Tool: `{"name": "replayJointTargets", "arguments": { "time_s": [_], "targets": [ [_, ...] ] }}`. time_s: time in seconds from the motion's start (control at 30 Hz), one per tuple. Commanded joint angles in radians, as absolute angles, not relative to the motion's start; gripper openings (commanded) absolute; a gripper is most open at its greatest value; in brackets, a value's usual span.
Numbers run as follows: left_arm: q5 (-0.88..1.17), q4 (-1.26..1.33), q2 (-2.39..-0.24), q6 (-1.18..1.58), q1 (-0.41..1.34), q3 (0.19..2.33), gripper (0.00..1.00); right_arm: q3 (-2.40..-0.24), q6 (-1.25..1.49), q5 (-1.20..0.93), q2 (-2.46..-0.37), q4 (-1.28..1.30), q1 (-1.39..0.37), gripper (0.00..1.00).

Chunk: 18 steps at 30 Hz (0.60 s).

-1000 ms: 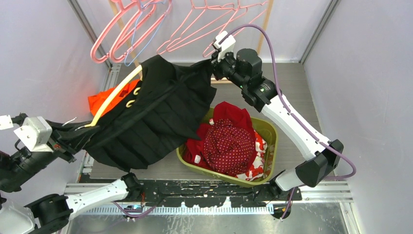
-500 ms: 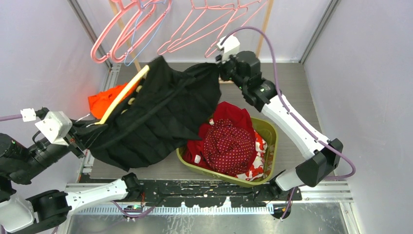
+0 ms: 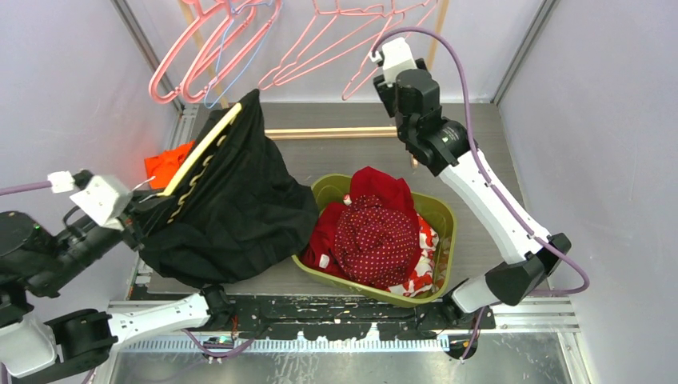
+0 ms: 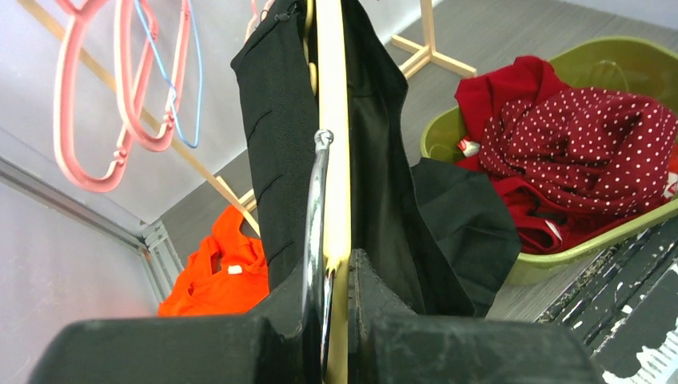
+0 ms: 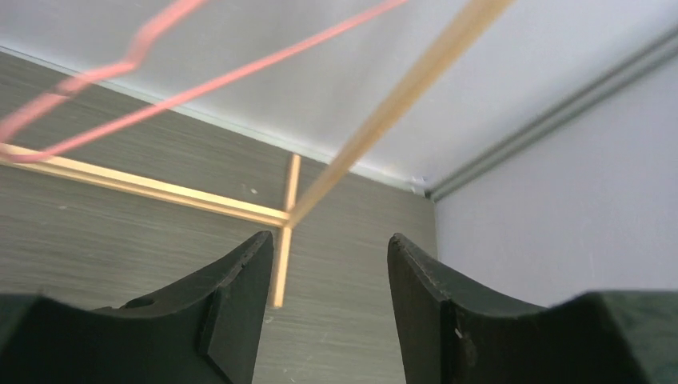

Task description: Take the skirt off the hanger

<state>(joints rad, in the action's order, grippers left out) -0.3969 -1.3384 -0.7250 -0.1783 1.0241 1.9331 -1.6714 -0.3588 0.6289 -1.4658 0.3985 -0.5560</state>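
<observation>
The black skirt (image 3: 240, 204) hangs in folds from a cream hanger (image 3: 204, 148) that slants up to the back. Its lower hem reaches the basket's left rim. My left gripper (image 3: 146, 210) is shut on the hanger's lower end. In the left wrist view the cream hanger (image 4: 334, 96) and its metal hook (image 4: 317, 200) sit pinched in the left gripper (image 4: 337, 260), with the skirt (image 4: 384, 160) draped on both sides. My right gripper (image 5: 329, 240) is open and empty, held high near the back rack, apart from the skirt.
A green basket (image 3: 444, 214) holds red clothes and a red polka-dot cloth (image 3: 376, 232) beside the skirt. An orange garment (image 3: 164, 162) lies at the left behind the hanger. Pink hangers (image 3: 240, 48) hang on a wooden rack, whose base bar (image 3: 336, 132) crosses the back.
My right gripper let go of the skirt's far edge, opened, and lifted back to the right. The skirt dropped and now hangs only from the hanger, which the left arm still holds at nearly the same slant.
</observation>
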Motion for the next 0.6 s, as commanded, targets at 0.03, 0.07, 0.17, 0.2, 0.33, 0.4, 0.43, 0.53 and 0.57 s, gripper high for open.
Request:
{"name": "replayJointTargets", "arguments": {
  "time_s": [0.03, 0.07, 0.17, 0.2, 0.33, 0.4, 0.43, 0.53, 0.57],
  "targets": [
    [-0.379, -1.17, -0.799, -0.212, 1.034, 1.912, 0.0, -1.817, -0.419, 0.643, -1.469, 0.473, -0.703, 0.61],
    [-0.375, -1.163, -0.811, -0.212, 1.035, 1.909, 0.0, -1.828, -0.397, 0.629, -1.472, 0.479, -0.726, 0.62],
    [-0.361, -1.152, -0.859, -0.195, 1.035, 1.912, 0.0, -1.865, -0.3, 0.548, -1.482, 0.505, -0.771, 0.63],
    [-0.355, -1.144, -0.883, -0.186, 1.035, 1.915, 0.0, -1.876, -0.27, 0.521, -1.489, 0.506, -0.782, 0.62],
    [-0.315, -1.133, -0.952, -0.161, 1.034, 1.933, 0.0, -1.891, -0.228, 0.475, -1.519, 0.494, -0.827, 0.63],
    [-0.304, -1.125, -0.974, -0.155, 1.035, 1.937, 0.0, -1.89, -0.227, 0.459, -1.524, 0.472, -0.849, 0.63],
    [-0.3, -1.121, -0.981, -0.154, 1.035, 1.937, 0.0, -1.891, -0.226, 0.454, -1.527, 0.461, -0.857, 0.62],
    [-0.295, -1.093, -0.987, -0.152, 1.035, 1.922, 0.0, -1.909, -0.213, 0.441, -1.53, 0.452, -0.877, 0.62],
    [-0.294, -1.081, -0.987, -0.154, 1.034, 1.915, 0.0, -1.911, -0.209, 0.437, -1.527, 0.455, -0.882, 0.62]
  ]
}}
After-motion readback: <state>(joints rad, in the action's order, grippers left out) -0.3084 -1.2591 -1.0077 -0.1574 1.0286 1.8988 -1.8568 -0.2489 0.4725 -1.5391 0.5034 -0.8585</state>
